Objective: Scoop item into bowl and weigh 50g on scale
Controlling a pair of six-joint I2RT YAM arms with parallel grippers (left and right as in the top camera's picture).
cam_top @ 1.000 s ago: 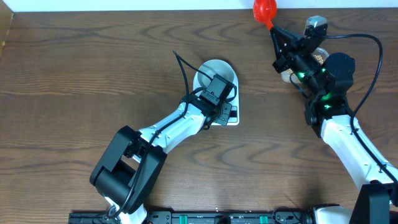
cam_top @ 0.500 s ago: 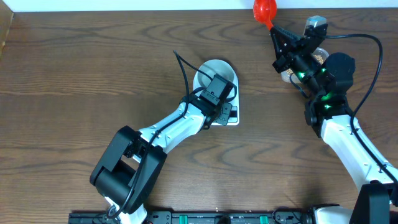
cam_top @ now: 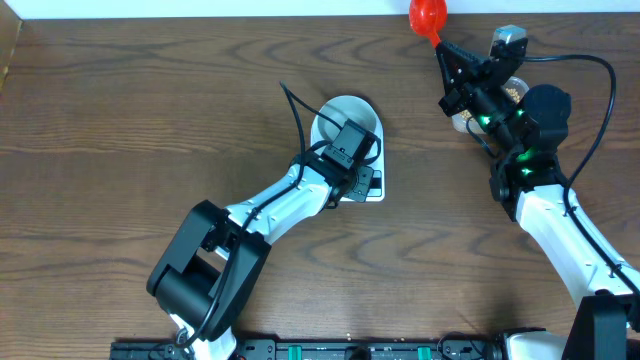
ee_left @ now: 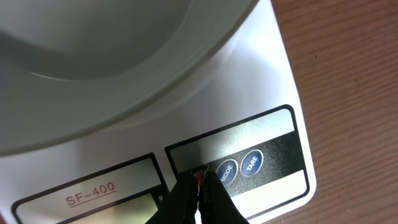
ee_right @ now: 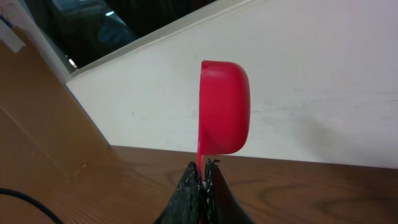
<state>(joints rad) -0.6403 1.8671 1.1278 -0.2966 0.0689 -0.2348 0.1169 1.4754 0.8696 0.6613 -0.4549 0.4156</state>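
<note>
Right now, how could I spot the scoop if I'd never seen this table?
Look at the far edge of the brown table, on the right. The right gripper holds the scoop by its handle. It's the only bright red thing there.

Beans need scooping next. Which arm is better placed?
Right. The right end effector is shut on the red scoop, raised next to the beans. The left end effector is shut, tip at the buttons of the scale, which carries the bowl.
</note>
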